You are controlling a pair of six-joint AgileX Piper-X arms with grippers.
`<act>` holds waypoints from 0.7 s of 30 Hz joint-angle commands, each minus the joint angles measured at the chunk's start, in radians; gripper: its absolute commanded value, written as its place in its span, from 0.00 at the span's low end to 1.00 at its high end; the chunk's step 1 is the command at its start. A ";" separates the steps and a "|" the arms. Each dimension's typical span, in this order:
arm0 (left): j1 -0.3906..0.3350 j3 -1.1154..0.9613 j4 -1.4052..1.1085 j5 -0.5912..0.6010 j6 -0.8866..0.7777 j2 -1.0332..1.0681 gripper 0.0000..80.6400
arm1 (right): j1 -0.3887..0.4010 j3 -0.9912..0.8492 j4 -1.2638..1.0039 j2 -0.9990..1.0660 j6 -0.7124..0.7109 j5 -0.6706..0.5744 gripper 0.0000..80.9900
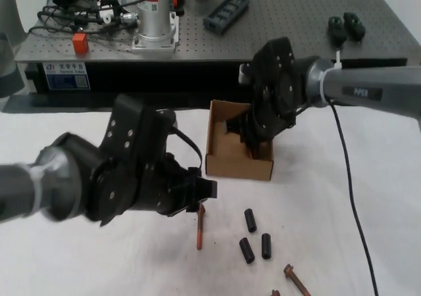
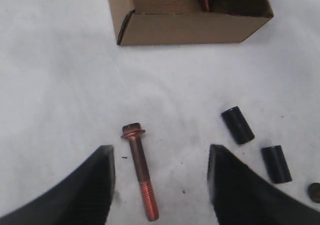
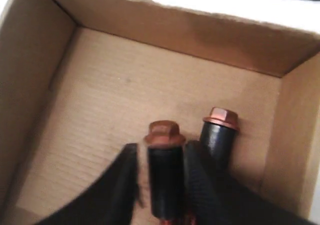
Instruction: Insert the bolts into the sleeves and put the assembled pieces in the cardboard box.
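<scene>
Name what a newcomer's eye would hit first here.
The right gripper sits inside the cardboard box, clamped on an assembled piece beside a second piece. On the white cloth, the open left gripper straddles a lone copper bolt, with loose sleeves nearby.

The cardboard box holds an assembled piece beside another; copper bolt, black sleeves lie outside.

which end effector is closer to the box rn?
Right. The right end effector is inside the box, gripping a sleeved bolt. The left end effector sits outside it, open over a loose bolt on the cloth.
</scene>
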 commanded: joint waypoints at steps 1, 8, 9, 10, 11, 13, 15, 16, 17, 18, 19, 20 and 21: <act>0.000 -0.072 0.069 0.000 0.027 0.061 0.50 | -0.016 -0.022 -0.011 -0.052 0.006 -0.034 0.48; 0.000 -0.344 0.408 0.004 0.080 0.248 0.50 | -0.054 -0.020 0.086 -0.230 -0.002 -0.040 0.41; 0.000 -0.378 0.454 0.004 0.085 0.273 0.50 | -0.059 -0.020 0.106 -0.259 -0.002 -0.040 0.41; 0.000 -0.408 0.494 0.004 0.085 0.296 0.50 | -0.063 -0.020 0.122 -0.277 -0.002 -0.040 0.41; 0.000 -0.428 0.521 0.004 0.085 0.316 0.50 | -0.068 -0.020 0.136 -0.296 -0.002 -0.040 0.41; 0.000 -0.468 0.575 0.025 0.081 0.346 0.50 | -0.074 -0.020 0.158 -0.328 -0.002 -0.040 0.41; 0.000 -0.487 0.593 0.072 0.067 0.364 0.50 | -0.079 -0.020 0.181 -0.351 -0.002 -0.040 0.41; 0.000 -0.489 0.591 0.078 0.060 0.370 0.50 | -0.079 -0.020 0.193 -0.360 -0.002 -0.040 0.41; -0.003 -0.489 0.585 0.074 0.060 0.374 0.50 | -0.079 -0.020 0.203 -0.367 -0.002 -0.040 0.41; -0.003 -0.489 0.585 0.072 0.060 0.381 0.49 | -0.079 -0.020 0.216 -0.374 -0.002 -0.040 0.41; -0.003 -0.489 0.585 0.073 0.060 0.387 0.47 | -0.079 -0.020 0.231 -0.379 -0.006 -0.040 0.41; -0.003 -0.489 0.588 0.073 0.060 0.394 0.44 | -0.079 -0.020 0.245 -0.383 -0.011 -0.040 0.41; -0.003 -0.489 0.590 0.073 0.053 0.401 0.42 | -0.079 -0.020 0.256 -0.388 -0.018 -0.042 0.41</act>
